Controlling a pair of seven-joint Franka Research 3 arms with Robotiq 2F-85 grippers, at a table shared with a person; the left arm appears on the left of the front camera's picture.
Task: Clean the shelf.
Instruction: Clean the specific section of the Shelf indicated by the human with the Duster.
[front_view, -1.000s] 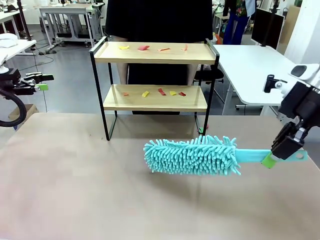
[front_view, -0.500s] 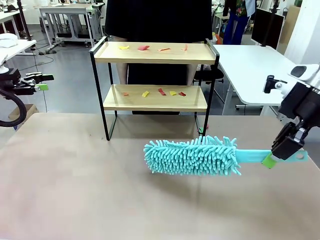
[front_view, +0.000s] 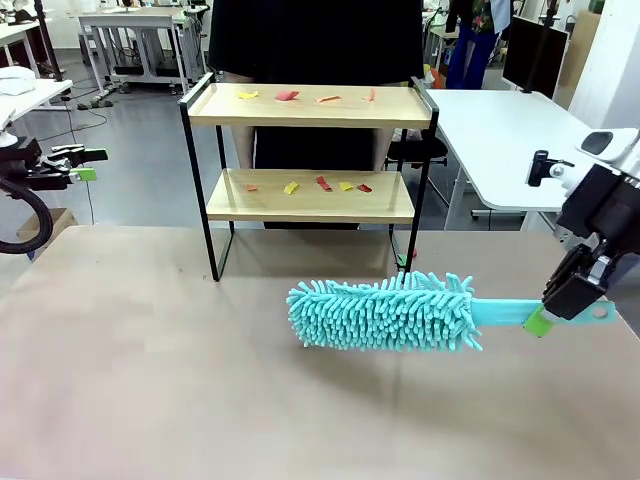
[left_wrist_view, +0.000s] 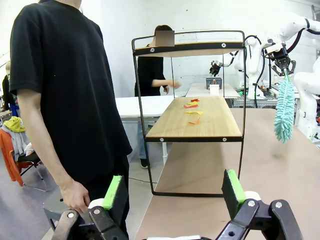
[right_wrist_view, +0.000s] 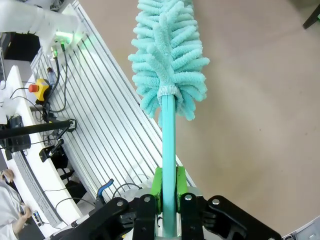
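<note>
The shelf (front_view: 310, 198) stands at the table's far side, two wooden boards in a black frame, each strewn with small red and yellow scraps (front_view: 318, 184). In the left wrist view the shelf (left_wrist_view: 192, 120) shows end-on with the scraps on its lower board. My right gripper (front_view: 540, 320) is shut on the handle of a teal fluffy duster (front_view: 385, 312), held level well above the table in front of the shelf's right leg. In the right wrist view the duster (right_wrist_view: 169, 65) runs away from the shut gripper (right_wrist_view: 168, 186). My left gripper (front_view: 82, 165) hangs open off the table's left side; its green pads (left_wrist_view: 230, 186) stand wide apart with nothing between them.
A person in a black shirt (front_view: 315, 40) stands right behind the shelf, one hand (left_wrist_view: 75, 195) hanging near my left gripper. A white desk (front_view: 500, 135) lies to the right of the shelf. The brown table (front_view: 180, 370) is bare in front.
</note>
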